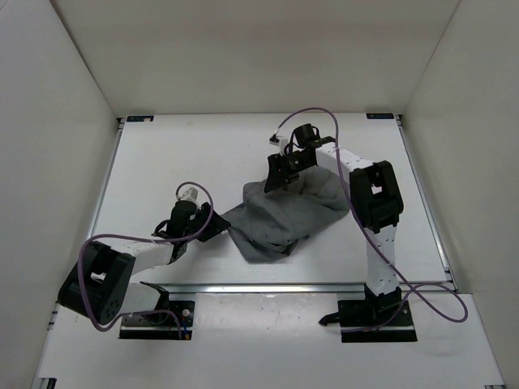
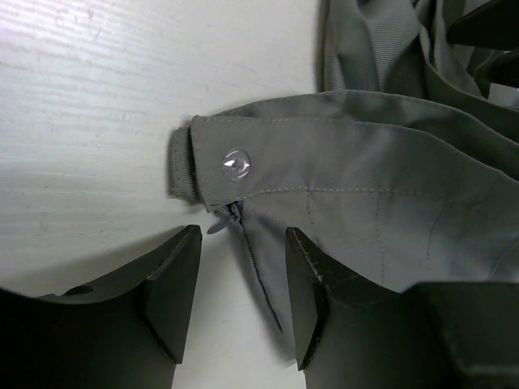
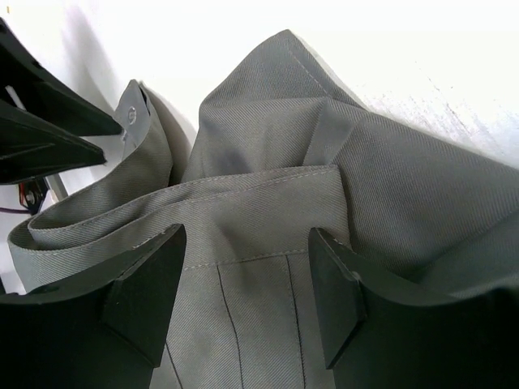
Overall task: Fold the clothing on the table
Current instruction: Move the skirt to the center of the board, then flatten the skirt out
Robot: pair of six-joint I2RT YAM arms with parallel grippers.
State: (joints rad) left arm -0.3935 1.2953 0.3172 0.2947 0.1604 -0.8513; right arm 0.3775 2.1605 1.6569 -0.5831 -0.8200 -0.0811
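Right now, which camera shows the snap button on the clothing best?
Left wrist: the snap button sits close and face-on on the waistband end. The top view shows the whole clothing, the snap too small to see. The right wrist shows folded fabric, only a small snap at the left.

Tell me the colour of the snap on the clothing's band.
Shiny silver snap on the grey clothing; clearest in the left wrist view.

clothing (image 1: 284, 215) on table (image 1: 162, 154), left claw (image 1: 217, 224) left, right claw (image 1: 276, 175) behind

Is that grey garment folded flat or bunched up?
Bunched up: the clothing lies in an uneven, creased heap on the table, layers bulging loosely.
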